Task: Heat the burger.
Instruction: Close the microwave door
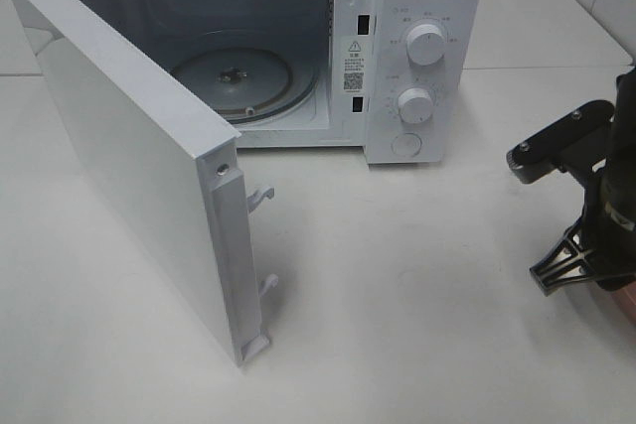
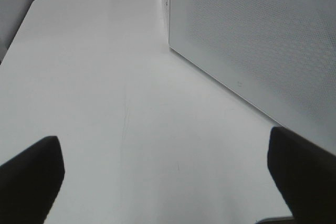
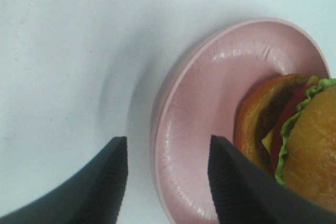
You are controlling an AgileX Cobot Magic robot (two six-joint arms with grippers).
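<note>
The burger (image 3: 310,145), with a golden-brown bun, green lettuce and a dark patty, sits on a pink round plate (image 3: 210,93) on the white table. My right gripper (image 3: 168,141) is open and straddles the plate's rim, with one finger (image 3: 105,182) over the table and the other finger (image 3: 236,187) over the plate, beside the burger. In the high view the right gripper (image 1: 568,267) is at the far right; only a sliver of the plate (image 1: 622,309) shows and the burger is hidden. My left gripper (image 2: 165,148) is open and empty, low over the table.
A white microwave (image 1: 427,7) stands at the back, with two knobs (image 1: 426,44) on its panel and a glass turntable (image 1: 234,76) inside. Its door (image 1: 139,166) is swung wide open toward the front left. The door's outer face (image 2: 262,40) is close to the left gripper.
</note>
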